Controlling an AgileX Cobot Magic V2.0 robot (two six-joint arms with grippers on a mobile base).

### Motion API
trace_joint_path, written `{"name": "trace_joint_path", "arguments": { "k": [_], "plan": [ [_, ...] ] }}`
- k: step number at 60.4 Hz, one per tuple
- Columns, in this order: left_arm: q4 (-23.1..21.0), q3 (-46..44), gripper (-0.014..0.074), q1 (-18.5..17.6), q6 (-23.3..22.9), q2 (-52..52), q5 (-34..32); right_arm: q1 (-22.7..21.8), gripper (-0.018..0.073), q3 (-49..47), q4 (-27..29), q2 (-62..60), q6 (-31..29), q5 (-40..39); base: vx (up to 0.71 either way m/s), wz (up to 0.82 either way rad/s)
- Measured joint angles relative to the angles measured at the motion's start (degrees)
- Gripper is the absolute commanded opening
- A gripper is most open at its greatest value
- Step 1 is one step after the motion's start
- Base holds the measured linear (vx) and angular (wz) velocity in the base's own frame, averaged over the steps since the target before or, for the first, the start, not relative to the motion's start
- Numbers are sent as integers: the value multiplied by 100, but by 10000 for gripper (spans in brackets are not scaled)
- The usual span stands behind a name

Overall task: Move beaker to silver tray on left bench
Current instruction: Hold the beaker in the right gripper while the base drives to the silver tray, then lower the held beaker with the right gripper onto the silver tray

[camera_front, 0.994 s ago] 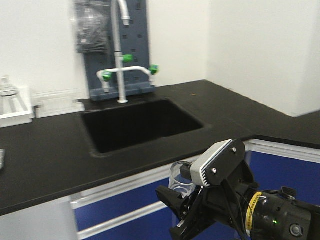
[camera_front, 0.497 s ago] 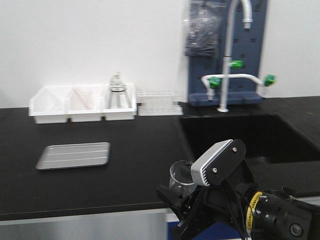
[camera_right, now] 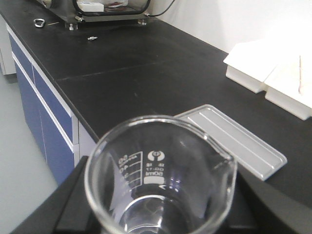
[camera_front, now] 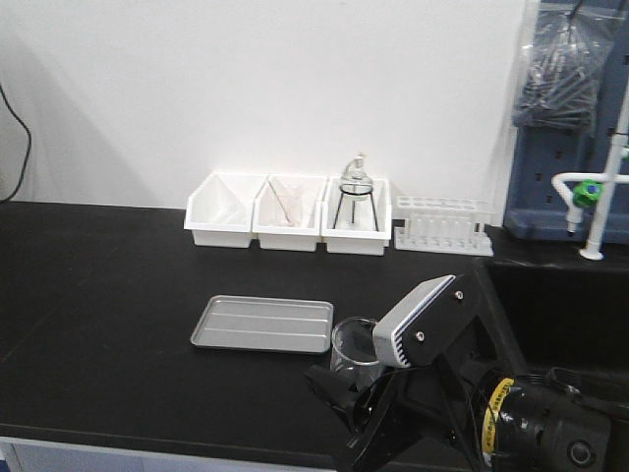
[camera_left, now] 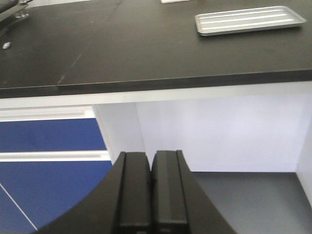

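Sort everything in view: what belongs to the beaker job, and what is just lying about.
Job:
beaker, held in the right gripper
silver tray
bench

Lying about:
white bins
flask on tripod, in one bin
test-tube rack

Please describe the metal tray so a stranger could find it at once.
Look at the black bench along the white wall. In front of the three white bins lies a silver tray. Unlike the deep bins, it is shallow grey metal.
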Motion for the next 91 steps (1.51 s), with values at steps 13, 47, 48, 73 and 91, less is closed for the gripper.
{"name": "trace_joint_path", "arguments": {
  "k": [13, 47, 48, 73, 91],
  "plan": [
    [0, 0, 1, 0, 0, 0, 0, 0, -11, 0, 0, 0, 0, 0, 23, 9],
    [0, 0, 1, 0, 0, 0, 0, 0, -11, 0, 0, 0, 0, 0, 27, -7],
    [0, 0, 1, 0, 0, 0, 0, 0, -11, 0, 0, 0, 0, 0, 24, -5],
    [0, 0, 1, 0, 0, 0, 0, 0, -11, 0, 0, 0, 0, 4, 18, -4],
    [0, 0, 1, 0, 0, 0, 0, 0, -11, 0, 0, 0, 0, 4, 10, -2]
  ]
}}
